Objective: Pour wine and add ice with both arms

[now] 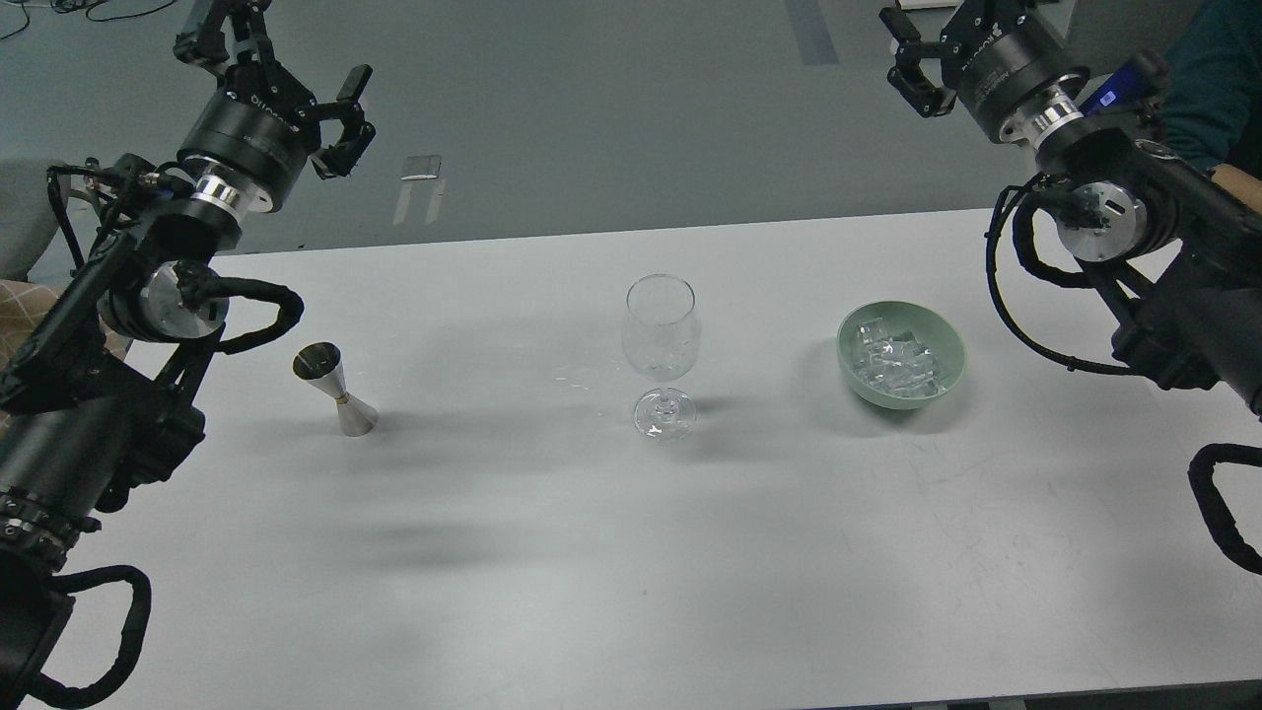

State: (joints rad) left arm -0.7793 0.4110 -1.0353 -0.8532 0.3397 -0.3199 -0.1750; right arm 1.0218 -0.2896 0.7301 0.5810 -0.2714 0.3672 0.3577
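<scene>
A clear stemmed glass (661, 335) stands upright at the middle of the white table (493, 562). I see no liquid in it. A steel jigger (335, 390) stands to its left; any wine in it does not show. A pale green bowl (849, 340) on the right holds the ice (895, 363), several clear cubes. My left gripper (281, 69) is open and empty, high above the table's far left edge, behind the jigger. My right gripper (946, 39) is open and empty at the top right, beyond the bowl, one finger cut off by the frame.
A few small drops (572, 380) lie on the table left of the glass's foot. A person's teal sleeve (1218, 59) shows at the top right behind my right arm. Grey floor with a metal plate (422, 168) lies beyond the table's far edge.
</scene>
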